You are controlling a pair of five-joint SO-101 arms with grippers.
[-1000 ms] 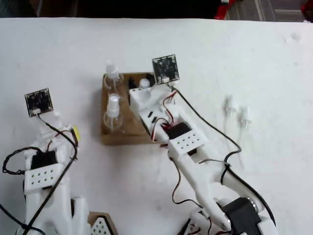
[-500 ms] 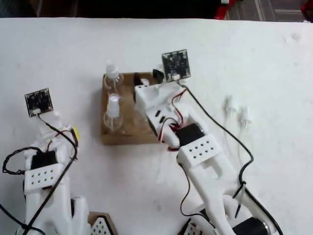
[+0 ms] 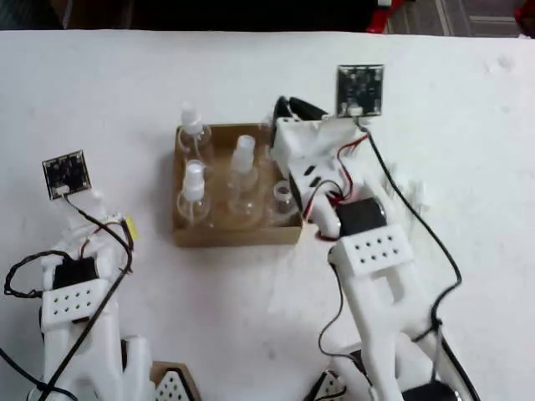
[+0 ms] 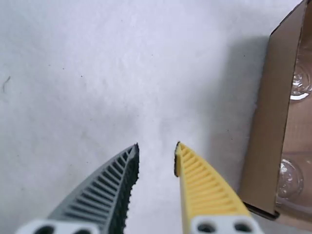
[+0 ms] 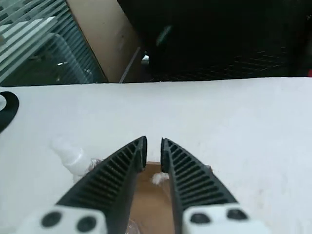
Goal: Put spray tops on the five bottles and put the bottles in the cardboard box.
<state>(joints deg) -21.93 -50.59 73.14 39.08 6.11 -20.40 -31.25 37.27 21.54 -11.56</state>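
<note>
High view gives me the cardboard box [image 3: 238, 236] left of centre on the white table [image 3: 451, 92], with five bottles standing in it, one at the far right corner partly hidden by my right gripper. One capped bottle [image 3: 192, 127] is at the far left corner and a second capped bottle [image 3: 194, 194] is nearer the arms on that side. A third capped bottle [image 3: 242, 179] is in the middle and a bare-necked bottle [image 3: 282, 197] stands by the right wall. My right gripper [image 5: 153, 142] hangs above the box's far right corner, its black fingers nearly together with a thin gap and nothing between them. One loose spray top [image 3: 393, 179] and another loose spray top [image 3: 420, 197] lie on the table right of that arm, apart from the box. My left gripper [image 4: 157, 148] sits low over bare table near the box's left wall, grey and yellow fingers a modest way apart, holding nothing
</note>
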